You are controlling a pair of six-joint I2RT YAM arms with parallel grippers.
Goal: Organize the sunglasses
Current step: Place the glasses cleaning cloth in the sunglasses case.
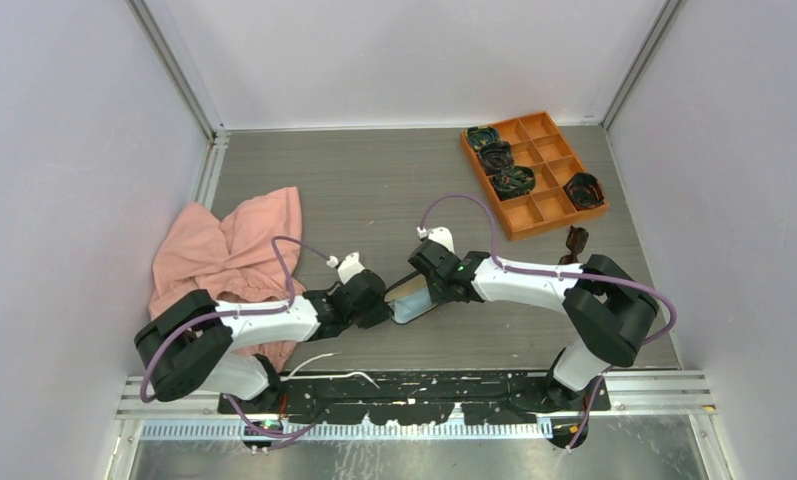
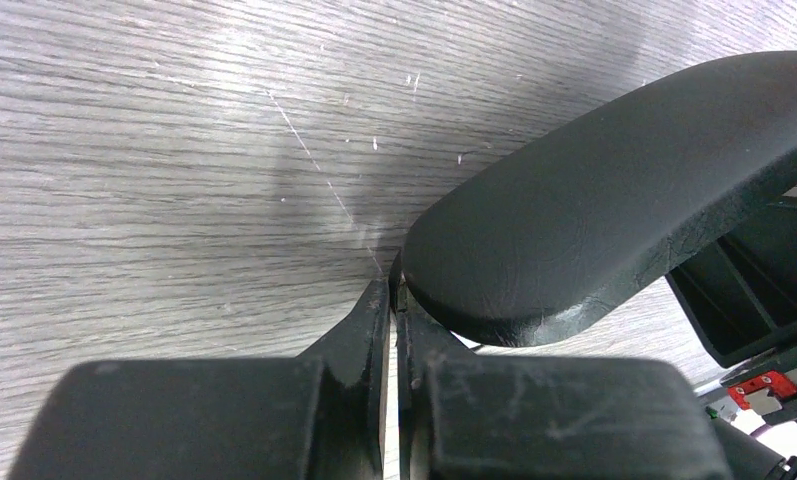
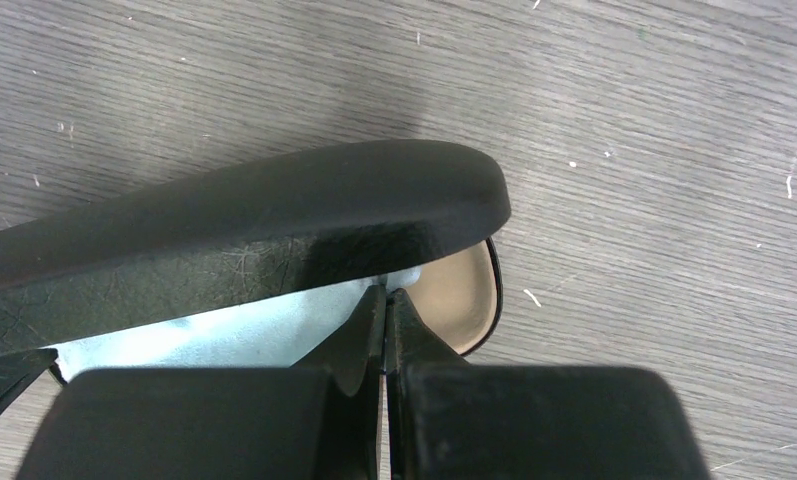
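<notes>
Twice over, pinched the case [image 1: 412,300] near the middle of the table [image 1: 354,190], a little in from its near edge. Shut the left gripper [image 2: 395,290] hard on the thin edge at one end, seemingly the lid's, to hold that half up. Clenched the right gripper [image 3: 386,295] just under the raised lid, with its tips against the pale blue cloth [image 3: 214,335] and the tan lining [image 3: 464,290]; could not tell whether on the lower rim or only on the cloth. Held the case ajar that way, most likely to steady both halves and make room inside. Had the sunglasses [image 1: 576,243] lying loose and well apart from both grippers, near the table's right edge, just in front of the tray [image 1: 536,128] at the far right corner. Judged one gripper due to let go and fetch them.
</notes>
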